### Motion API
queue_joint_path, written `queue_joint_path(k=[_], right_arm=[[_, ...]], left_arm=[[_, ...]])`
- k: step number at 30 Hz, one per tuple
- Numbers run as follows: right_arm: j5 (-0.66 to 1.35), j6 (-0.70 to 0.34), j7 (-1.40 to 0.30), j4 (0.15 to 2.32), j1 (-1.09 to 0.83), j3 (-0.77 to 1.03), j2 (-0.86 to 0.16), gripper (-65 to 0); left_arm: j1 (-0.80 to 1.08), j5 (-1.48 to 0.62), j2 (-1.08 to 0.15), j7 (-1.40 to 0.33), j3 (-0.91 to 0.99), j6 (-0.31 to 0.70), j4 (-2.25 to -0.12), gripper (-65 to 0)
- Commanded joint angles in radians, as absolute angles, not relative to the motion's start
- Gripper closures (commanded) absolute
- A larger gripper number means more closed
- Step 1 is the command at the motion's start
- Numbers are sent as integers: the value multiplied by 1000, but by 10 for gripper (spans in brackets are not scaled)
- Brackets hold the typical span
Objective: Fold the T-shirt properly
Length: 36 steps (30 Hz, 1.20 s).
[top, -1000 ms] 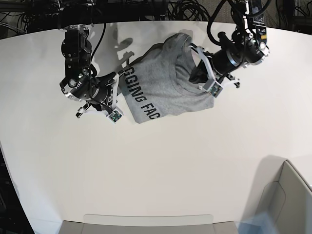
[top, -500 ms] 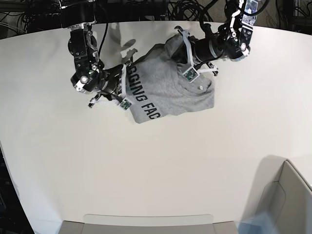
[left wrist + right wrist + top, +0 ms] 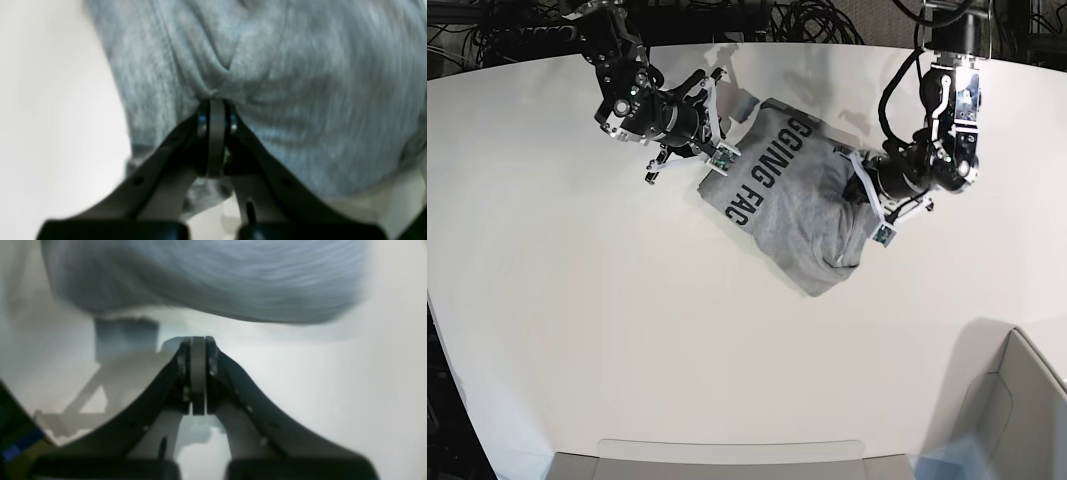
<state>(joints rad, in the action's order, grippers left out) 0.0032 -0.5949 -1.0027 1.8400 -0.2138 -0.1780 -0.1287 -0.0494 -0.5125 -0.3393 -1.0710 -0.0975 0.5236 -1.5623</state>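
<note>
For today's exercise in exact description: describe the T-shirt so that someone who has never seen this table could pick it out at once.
On the far half of the white table, between the two arms, lies the T-shirt, a bunched heather-grey bundle. The left gripper pinches its cloth; the shut right gripper stands clear. Black capital lettering along one edge sets it apart.

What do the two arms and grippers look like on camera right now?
Both arms are black with black cables. The left gripper and right gripper have dark curved fingers with grey pads; from the base view they show white frames and small green tags.
</note>
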Motion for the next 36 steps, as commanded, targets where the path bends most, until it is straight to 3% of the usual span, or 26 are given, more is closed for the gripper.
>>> queue_joint_path(k=[1,9,15,20,29,36], right_arm=[[7,-610,-993,1883,-226,-174,-143,0],[7,-607,-992,2008,-300,-142,-216,0],[7,-604,-992,2009,-265,134,-125,0],[7,-608,-1000,2005,-185,386,-81,0],[5,-608,-998,1936,-180,430,-122,0],[5,-608,-998,1929,-186,437,-117,0]], left_arm=[[-101,-522,-343,-1049,-96,526,-1558,0],[-277,-522,-285,-1049,-96,526,-1500,0],[-260,-529,-222,-1056,-94,524,-1612,0],[-99,-524,-166,-1052,-120,529,-1788,0],[19,-475,-183,-1049,-412,524,-1825,0],[45,-252,-222,-1049,-426,524,-1759,0]])
